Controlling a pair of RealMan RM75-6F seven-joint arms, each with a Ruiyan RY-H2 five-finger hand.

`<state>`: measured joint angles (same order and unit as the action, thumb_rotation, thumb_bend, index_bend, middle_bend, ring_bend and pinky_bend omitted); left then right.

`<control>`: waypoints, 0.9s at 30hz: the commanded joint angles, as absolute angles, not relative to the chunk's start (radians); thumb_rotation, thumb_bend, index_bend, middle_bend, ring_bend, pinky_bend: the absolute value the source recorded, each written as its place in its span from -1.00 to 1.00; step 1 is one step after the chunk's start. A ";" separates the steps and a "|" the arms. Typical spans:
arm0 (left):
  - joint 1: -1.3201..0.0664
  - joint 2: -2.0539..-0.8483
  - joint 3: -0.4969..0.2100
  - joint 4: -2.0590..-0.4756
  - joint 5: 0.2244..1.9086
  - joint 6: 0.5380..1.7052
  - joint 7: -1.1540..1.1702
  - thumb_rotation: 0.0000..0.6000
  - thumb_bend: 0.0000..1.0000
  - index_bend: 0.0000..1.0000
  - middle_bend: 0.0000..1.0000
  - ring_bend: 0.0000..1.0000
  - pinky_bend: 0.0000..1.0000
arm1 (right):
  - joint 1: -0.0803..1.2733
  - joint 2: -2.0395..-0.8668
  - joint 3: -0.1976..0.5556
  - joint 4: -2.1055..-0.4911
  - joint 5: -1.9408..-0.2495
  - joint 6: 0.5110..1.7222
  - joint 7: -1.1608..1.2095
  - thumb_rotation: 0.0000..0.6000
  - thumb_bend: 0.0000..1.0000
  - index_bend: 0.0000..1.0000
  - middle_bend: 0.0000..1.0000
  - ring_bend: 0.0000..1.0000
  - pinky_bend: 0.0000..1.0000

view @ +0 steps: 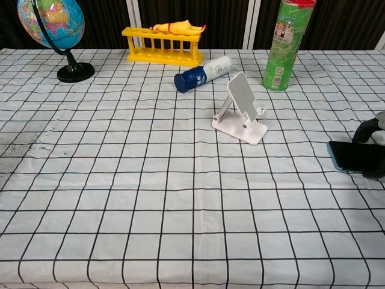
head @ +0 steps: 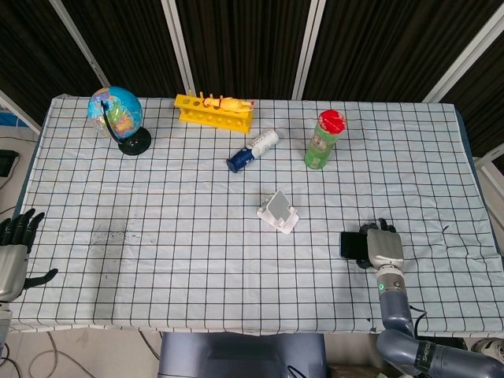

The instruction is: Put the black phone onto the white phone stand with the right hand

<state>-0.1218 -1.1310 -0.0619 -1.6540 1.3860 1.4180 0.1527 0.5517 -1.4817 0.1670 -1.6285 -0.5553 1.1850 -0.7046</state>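
The black phone [head: 351, 243] [view: 355, 156] lies flat on the checked cloth at the right, around the middle of the table's depth. My right hand [head: 381, 247] [view: 373, 147] is over its right part, fingers curled round the far and near long edges, gripping it; most of the hand is cut off in the chest view. The white phone stand [head: 278, 211] [view: 242, 110] is upright to the left of the phone, a little farther back, with nothing on it. My left hand [head: 14, 250] hangs off the table's left edge, fingers spread, holding nothing.
A green can with a red lid [head: 323, 139] stands behind the stand to the right. A blue-and-white bottle [head: 253, 150] lies on its side behind the stand. A yellow rack [head: 215, 111] and a globe [head: 118, 116] are at the back left.
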 commanded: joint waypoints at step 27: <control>-0.120 -1.133 -0.061 -1.651 1.391 1.425 0.153 1.00 -1.00 -1.00 -1.00 -1.00 -1.00 | 0.525 -1.437 0.188 -1.710 -0.634 1.198 -0.582 1.00 -0.22 0.29 0.46 0.16 -0.67</control>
<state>-0.1197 -1.1330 -0.0613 -1.6513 1.3912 1.4252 0.1534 0.5280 -1.4459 0.1780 -1.6977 -0.6301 1.2022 -0.5971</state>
